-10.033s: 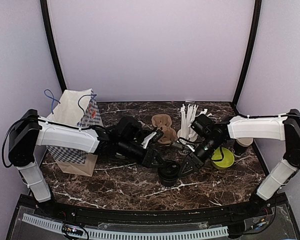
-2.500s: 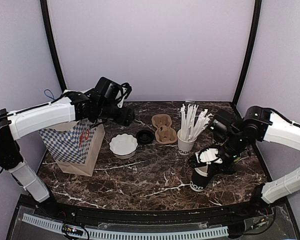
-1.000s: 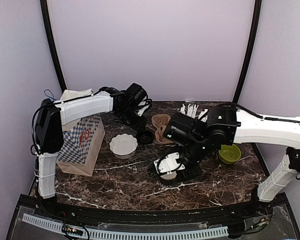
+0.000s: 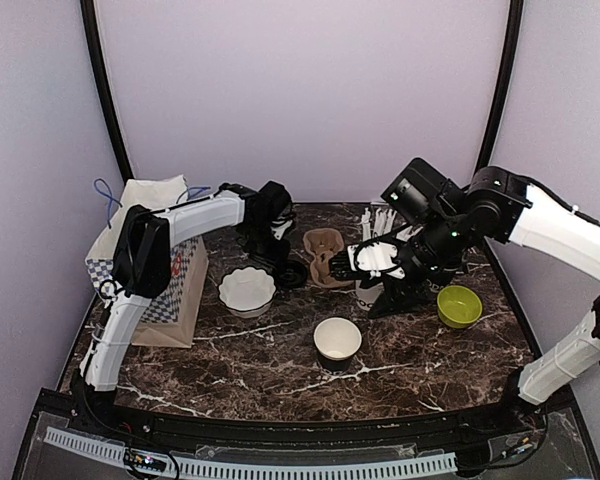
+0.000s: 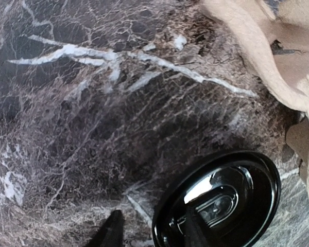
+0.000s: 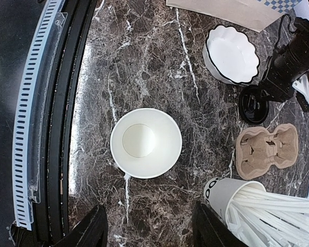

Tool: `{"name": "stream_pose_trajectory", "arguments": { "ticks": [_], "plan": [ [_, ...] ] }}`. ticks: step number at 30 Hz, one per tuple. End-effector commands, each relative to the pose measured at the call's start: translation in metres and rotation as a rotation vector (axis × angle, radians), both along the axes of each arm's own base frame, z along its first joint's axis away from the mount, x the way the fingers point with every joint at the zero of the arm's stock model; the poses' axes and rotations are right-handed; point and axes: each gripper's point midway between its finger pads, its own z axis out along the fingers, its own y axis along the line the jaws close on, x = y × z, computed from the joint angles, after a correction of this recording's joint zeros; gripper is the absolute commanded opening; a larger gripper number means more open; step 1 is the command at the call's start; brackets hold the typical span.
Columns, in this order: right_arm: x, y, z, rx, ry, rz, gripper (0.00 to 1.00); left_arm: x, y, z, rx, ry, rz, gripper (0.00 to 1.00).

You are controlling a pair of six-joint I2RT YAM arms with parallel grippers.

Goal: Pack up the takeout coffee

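Observation:
One black paper cup [image 4: 337, 340], white inside and without a lid, stands upright at the front middle; it also shows in the right wrist view [image 6: 146, 143]. A black plastic lid [image 4: 290, 272] lies on the table left of the brown cup carrier [image 4: 327, 255]. My left gripper [image 4: 280, 262] is open and low over this lid [image 5: 221, 200], one fingertip [image 5: 198, 226] over it and the other beside it. My right gripper [image 6: 150, 231] is open and empty, high above the table behind the cup. A second cup and lid are not in view.
A white cup of straws [image 4: 372, 285] stands under my right arm, with a lime-green bowl [image 4: 460, 305] to its right. A white scalloped bowl [image 4: 247, 290] sits beside the checked paper bag [image 4: 150, 270]. The table's front rail [image 6: 41, 103] is close to the cup.
My right gripper has let go of the cup at the front middle and risen back toward the straws. My left gripper has come down to the lid.

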Motion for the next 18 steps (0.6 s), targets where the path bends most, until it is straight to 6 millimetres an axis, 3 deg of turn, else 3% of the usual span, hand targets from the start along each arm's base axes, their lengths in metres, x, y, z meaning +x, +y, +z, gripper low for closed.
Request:
{"name": "stream_pose_trajectory", "arguments": {
  "ticks": [1, 5, 10, 18],
  "plan": [
    [0.006, 0.0, 0.005, 0.029, -0.019, -0.027, 0.56, -0.003, 0.001, 0.004, 0.007, 0.016, 0.009, 0.36],
    [0.009, -0.001, 0.007, 0.035, -0.03, -0.038, 0.56, -0.001, 0.0, 0.013, -0.003, -0.001, 0.006, 0.22],
    [0.022, -0.002, 0.016, 0.044, -0.089, -0.075, 0.56, 0.001, -0.001, 0.038, -0.027, -0.035, 0.004, 0.14],
    [0.081, -0.002, 0.079, 0.237, -0.348, -0.247, 0.56, -0.006, -0.022, 0.146, -0.248, -0.162, -0.062, 0.14]
  ]
}}
